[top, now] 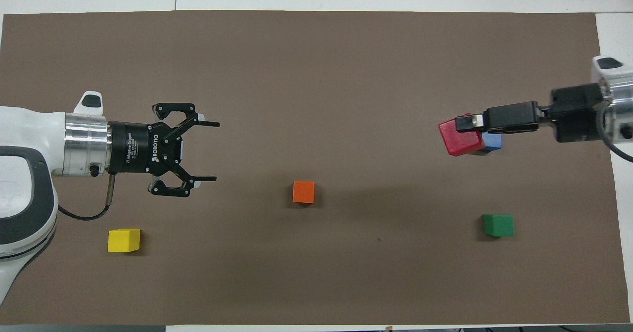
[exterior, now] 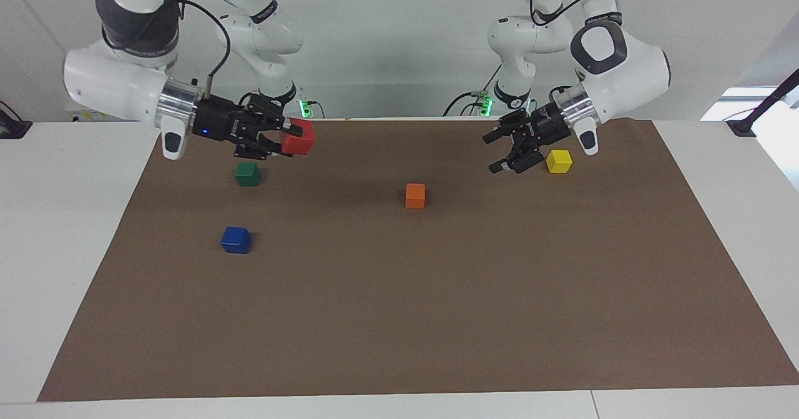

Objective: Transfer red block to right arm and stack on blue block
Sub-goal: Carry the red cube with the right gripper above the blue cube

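My right gripper (exterior: 288, 138) is shut on the red block (exterior: 298, 137) and holds it up in the air over the brown mat, above the area by the green cube. From overhead the red block (top: 461, 137) partly covers the blue block (top: 492, 141). The blue block (exterior: 236, 240) sits on the mat, alone, farther from the robots than the green cube. My left gripper (exterior: 502, 152) is open and empty, raised over the mat beside the yellow cube; it also shows in the overhead view (top: 207, 151).
A green cube (exterior: 248, 173) lies near the right arm's end of the brown mat (exterior: 399, 319). An orange cube (exterior: 415, 195) lies mid-mat. A yellow cube (exterior: 558, 161) lies near the left arm's end.
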Available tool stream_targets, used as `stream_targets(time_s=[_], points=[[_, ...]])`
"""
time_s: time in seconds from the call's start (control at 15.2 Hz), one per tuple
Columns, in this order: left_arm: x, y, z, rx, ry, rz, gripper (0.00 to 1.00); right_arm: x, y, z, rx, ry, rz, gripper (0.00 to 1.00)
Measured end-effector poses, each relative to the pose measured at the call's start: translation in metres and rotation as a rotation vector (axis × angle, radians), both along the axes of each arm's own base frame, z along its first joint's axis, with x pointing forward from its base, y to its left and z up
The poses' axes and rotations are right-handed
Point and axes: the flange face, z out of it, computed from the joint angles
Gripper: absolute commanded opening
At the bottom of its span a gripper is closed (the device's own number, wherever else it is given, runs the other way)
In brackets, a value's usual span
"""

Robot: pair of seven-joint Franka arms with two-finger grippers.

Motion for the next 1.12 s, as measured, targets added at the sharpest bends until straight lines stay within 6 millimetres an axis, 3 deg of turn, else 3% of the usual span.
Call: stream_targets(time_s=[0.2, 0.46, 0.66, 0.79, 0.99, 1.12], points=[[-0.004, 0.016, -0.003, 0.183, -0.102, -0.204, 1.00, -0.023, -0.037, 0.047, -0.337, -0.030, -0.045, 0.00], [-0.002, 0.050, -0.005, 0.362, -0.300, -0.540, 1.00, -0.047, -0.072, 0.073, -0.681, -0.057, -0.054, 0.00], [-0.001, 0.076, -0.010, 0.429, -0.460, -0.851, 1.00, -0.051, -0.087, 0.072, -0.834, -0.009, -0.097, 0.00], [0.000, 0.088, -0.010, 0.455, -0.547, -1.055, 1.00, -0.050, -0.081, 0.067, -0.912, 0.025, -0.118, 0.00], [0.006, 0.102, -0.003, 0.539, -0.589, -1.212, 1.00, -0.038, -0.062, 0.042, -0.966, 0.050, -0.110, 0.00], [0.010, 0.106, 0.010, 0.637, -0.574, -1.303, 1.00, -0.021, -0.063, 0.018, -0.987, 0.027, -0.112, 0.00]])
